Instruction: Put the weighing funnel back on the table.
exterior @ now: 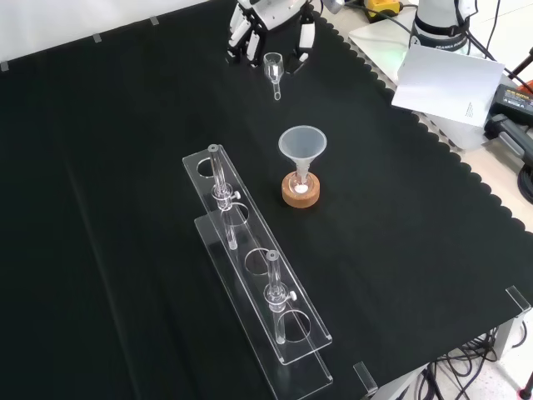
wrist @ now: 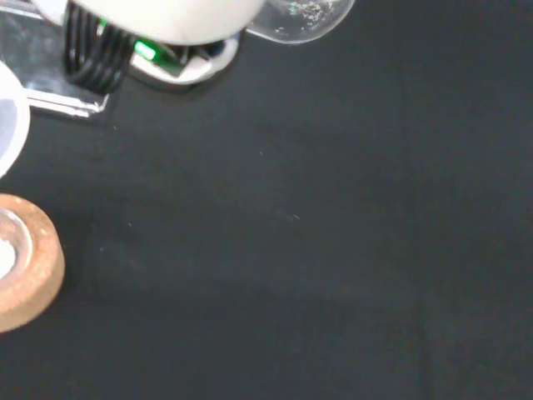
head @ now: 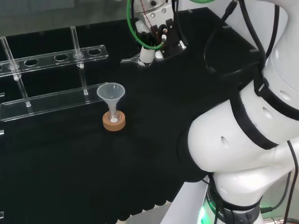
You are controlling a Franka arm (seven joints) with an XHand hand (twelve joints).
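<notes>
Rack [exterior: 246, 237] foremost; front view shows weighing funnel [exterior: 273, 71] just beside robot hand [exterior: 265, 15].

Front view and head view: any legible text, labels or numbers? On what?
White sheet, front view's right: small dark mark, too small to read.
Arm's base, head view: lettering partly hidden, unreadable.
Funnel, cork ring, clear rack: no print visible.
Nothing legible.

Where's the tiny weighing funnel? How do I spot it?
In the front view, find the big cone-shaped funnel on its cork ring mid-cloth. Look farther up, just below the hand: there is the weighing funnel. It is a tiny clear scoop with a short stem, much smaller than the cone and with no ring.
</notes>
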